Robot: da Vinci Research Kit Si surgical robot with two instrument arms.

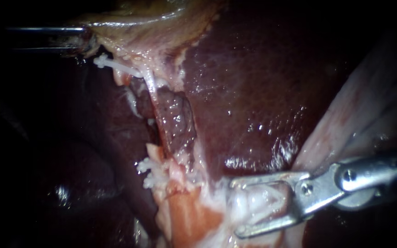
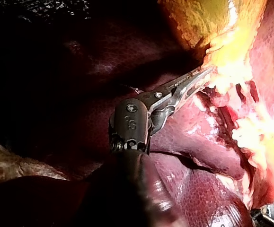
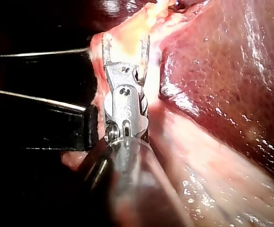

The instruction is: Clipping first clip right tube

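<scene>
Right tool [image 1: 235, 207], five o'clock in the endoscope view, has jaws wide apart below and right of the pale right tube [image 1: 258, 202], not clamped. Left tool [image 2: 200, 75], ten o'clock, grips the gallbladder [image 2: 222, 28]. Clip placement is in hand; next, I judge, bring the clip up and left to the tube.

The liver [image 1: 263, 92] walls off the middle and right. A pale fold [image 1: 368, 101] crowds the right instrument [image 1: 235, 207] from above, and pale tissue [image 1: 253, 202] fills the space at its tip. Open room lies in the dark hollow left of the taut strand [image 1: 155, 98], below the left instrument [image 1: 76, 39].
</scene>
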